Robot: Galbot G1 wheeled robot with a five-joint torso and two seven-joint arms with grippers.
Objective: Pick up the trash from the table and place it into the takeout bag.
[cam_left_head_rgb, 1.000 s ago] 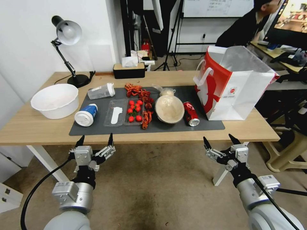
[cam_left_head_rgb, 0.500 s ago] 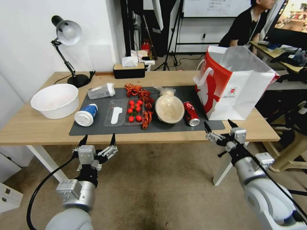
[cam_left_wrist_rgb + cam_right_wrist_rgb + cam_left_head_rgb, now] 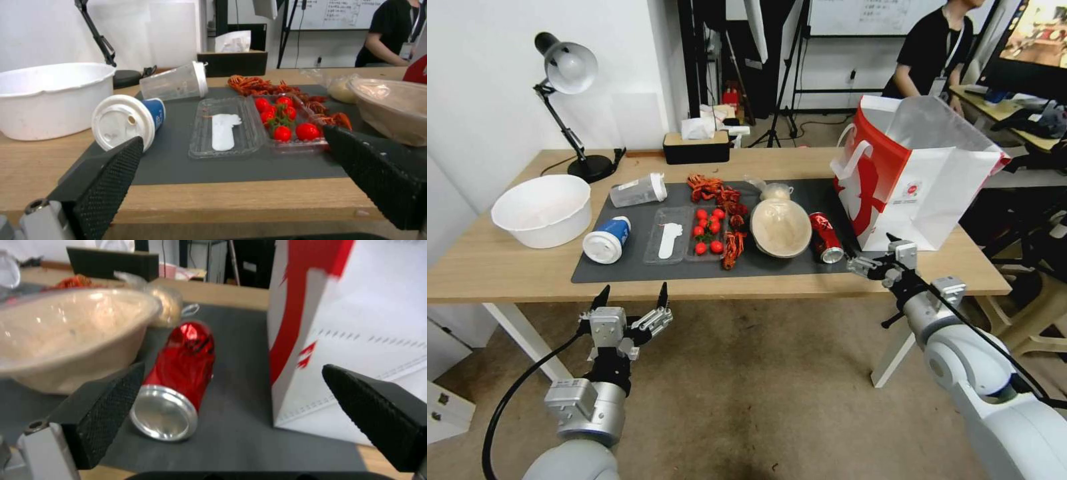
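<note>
My right end effector (image 3: 869, 255): spread wide, empty, at desk (image 3: 507, 267) edge facing red soda can (image 3: 826, 237) beside takeout bag (image 3: 934, 193). My left end effector (image 3: 632, 297): released, in front of desk edge.

Right gripper (image 3: 872, 255) sits at the surface's (image 3: 507, 270) near edge, jaws wide apart, facing the can (image 3: 826, 237). The can lies on its side in a narrow lane of mat (image 3: 774, 267): bowl (image 3: 780, 227) crowds one side, nearly touching, bag (image 3: 917, 177) wall on the other with a small strip of bare mat between. Knotted bag (image 3: 775, 191) sits behind the bowl. The silver can end (image 3: 163, 412) faces the gripper, nothing in front of it.

Left gripper (image 3: 630, 297) is held in front of the near edge, jaws apart. The mat's front strip ahead of it is bare; the paper cup (image 3: 607, 239) and clear tray (image 3: 668, 234) lie beyond.
</note>
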